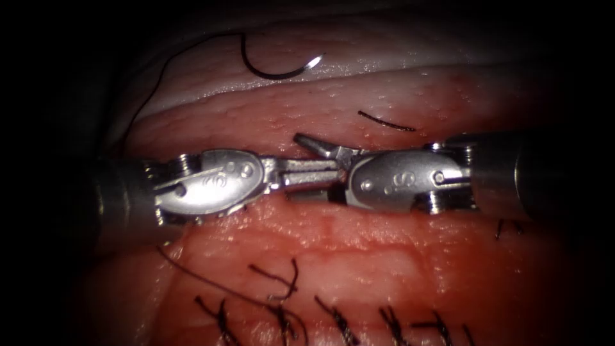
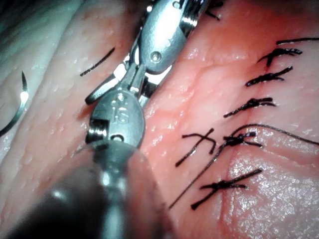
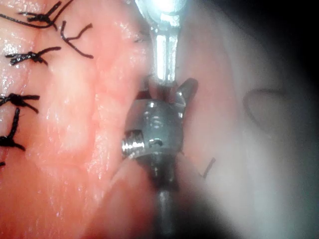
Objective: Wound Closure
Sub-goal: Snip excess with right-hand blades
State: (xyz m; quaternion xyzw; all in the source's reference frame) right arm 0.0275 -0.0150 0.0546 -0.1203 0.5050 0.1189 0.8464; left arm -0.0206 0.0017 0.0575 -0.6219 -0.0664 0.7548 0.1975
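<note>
The curved needle [image 1: 282, 69] lies free on the pale far part of the tissue [image 1: 359, 256], not in it and held by neither tool; it also shows in the left wrist view, needle [image 2: 21, 102]. Its thread [image 1: 154, 80] runs off to the left. My left tool [image 1: 333, 174] comes in from the left with its jaws shut into one bar, and I see nothing in them. My right tool [image 1: 296, 166] meets it from the right, jaws spread open above and below that bar, holding nothing. The right wrist view shows the same, right tool [image 3: 167, 89].
A row of tied dark stitches [image 1: 339, 323] runs along the near tissue, with a loose thread [image 1: 211, 282] trailing leftward from them. A short cut end of thread [image 1: 386, 122] lies just beyond the tools. Another short end [image 1: 506, 227] sits at the right.
</note>
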